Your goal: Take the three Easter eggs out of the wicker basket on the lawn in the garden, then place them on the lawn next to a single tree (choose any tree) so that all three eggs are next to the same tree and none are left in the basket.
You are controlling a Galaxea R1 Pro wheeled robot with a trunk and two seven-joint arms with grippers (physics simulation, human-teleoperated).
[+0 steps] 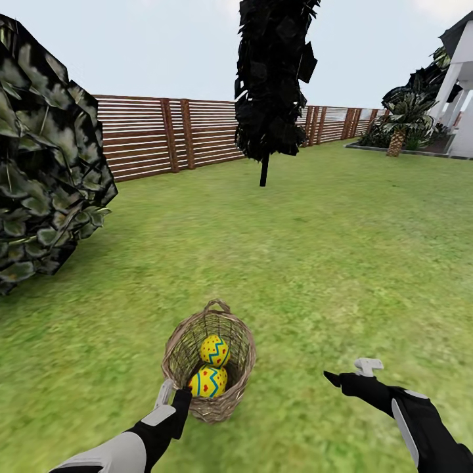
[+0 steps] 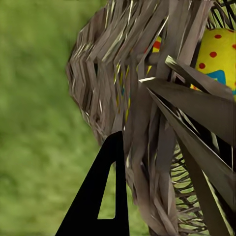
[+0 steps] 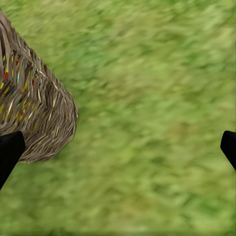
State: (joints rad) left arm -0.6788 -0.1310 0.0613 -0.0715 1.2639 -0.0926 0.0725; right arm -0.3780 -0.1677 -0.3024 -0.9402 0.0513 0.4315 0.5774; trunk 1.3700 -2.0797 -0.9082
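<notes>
From the head camera, the wicker basket [image 1: 209,362] sits on the lawn [image 1: 315,263] close in front of the robot, tipped so its mouth faces up and toward us. Two Easter eggs [image 1: 214,349] show inside, one above the other [image 1: 208,382]; I can't make out a third. The left gripper [image 1: 172,397] is right at the basket's near-left rim, touching or nearly so; whether its fingers are apart I cannot tell. The right gripper [image 1: 347,373] hangs over bare grass well to the basket's right, holding nothing. Open grass runs back to a dark narrow tree [image 1: 270,79], a slatted fence [image 1: 171,135] and a big bush [image 1: 46,157] at the left.

At the left wrist, the basket's weave [image 2: 147,113] crowds close, an egg [image 2: 219,59] glimpsed through the gaps, one dark finger [image 2: 98,196] against the wall's edge.

At the right wrist, both fingertips [image 3: 10,150] stand wide apart and empty over grass [image 3: 147,123], the basket's side [image 3: 34,113] just beside one tip.
</notes>
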